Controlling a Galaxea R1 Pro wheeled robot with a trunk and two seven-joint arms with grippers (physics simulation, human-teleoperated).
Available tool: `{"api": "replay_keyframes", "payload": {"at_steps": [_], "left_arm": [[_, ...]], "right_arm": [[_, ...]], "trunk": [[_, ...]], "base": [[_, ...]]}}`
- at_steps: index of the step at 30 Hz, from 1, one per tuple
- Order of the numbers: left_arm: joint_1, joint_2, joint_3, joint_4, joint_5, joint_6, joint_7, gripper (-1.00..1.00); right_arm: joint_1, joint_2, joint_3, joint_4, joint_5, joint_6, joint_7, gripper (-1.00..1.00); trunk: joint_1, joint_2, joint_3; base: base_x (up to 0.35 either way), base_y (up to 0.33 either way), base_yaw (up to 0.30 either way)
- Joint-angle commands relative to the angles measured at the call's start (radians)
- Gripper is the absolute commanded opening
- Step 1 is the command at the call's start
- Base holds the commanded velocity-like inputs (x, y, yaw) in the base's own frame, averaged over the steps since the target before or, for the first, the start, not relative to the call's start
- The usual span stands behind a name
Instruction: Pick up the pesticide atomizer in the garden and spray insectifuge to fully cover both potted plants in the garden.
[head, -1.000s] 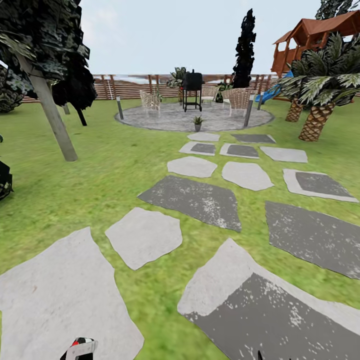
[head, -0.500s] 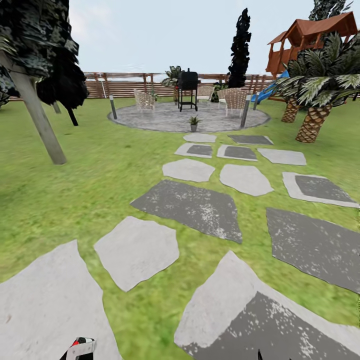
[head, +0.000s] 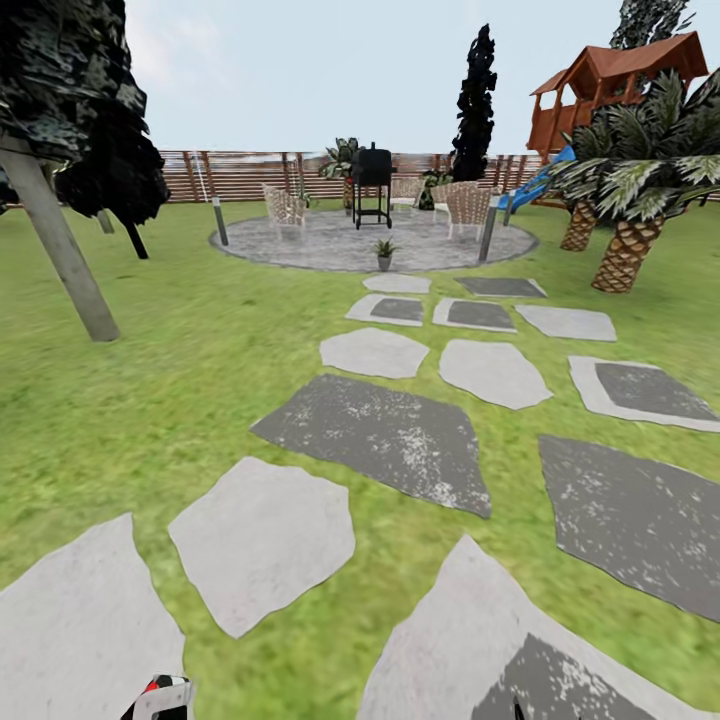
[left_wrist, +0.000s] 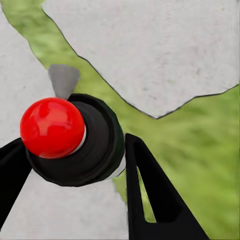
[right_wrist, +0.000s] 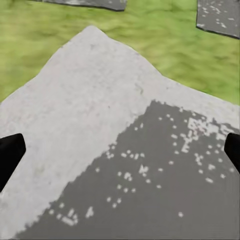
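In the head view the pesticide atomizer (head: 165, 697) peeps in at the lower edge as a dark body with a white strip and a red top, and a trail of flat, irregular stepping stones (head: 375, 352), some pale and some dark and speckled, runs across rough green lawn (head: 190, 360) far ahead of the left end effector to a round mottled paving (head: 300, 245); on its near edge stands a small potted plant (head: 384, 254), too small to read its leaves, with a brown slatted fence (head: 240, 175) behind. In the left wrist view the left end effector (left_wrist: 72, 142) has its two black fingers closed around what I take to be the atomizer (left_wrist: 95, 145), seen from above: a glossy red ball on a round dark collar with a pale grey cone-shaped nozzle, and pale stone and grass below it. In the right wrist view the right end effector (right_wrist: 120, 150) is spread wide and holds nothing, above a stone that is half chalky, half grey and flecked. I judge the pick-up done and the approach under way; next comes closing on the plant and aiming the nozzle at it
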Motion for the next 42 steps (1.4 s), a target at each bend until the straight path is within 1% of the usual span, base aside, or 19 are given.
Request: {"api": "replay_keyframes", "payload": {"at_steps": [1, 42], "left_arm": [[0.000, 0.000, -0.001, 0.001, 0.004, -0.003, 0.000, -1.00], [0.000, -0.002, -0.001, 0.001, 0.004, -0.003, 0.000, -1.00]], "right_arm": [[0.000, 0.000, -0.003, 0.001, 0.003, -0.003, 0.000, 1.00], [0.000, 0.000, -0.003, 0.002, 0.004, -0.003, -0.003, 1.00]], "trunk": [[0.000, 0.000, -0.001], [0.000, 0.000, -0.001]], "base": [[0.337, 0.000, 0.000], [0.337, 0.000, 0.000]]}}
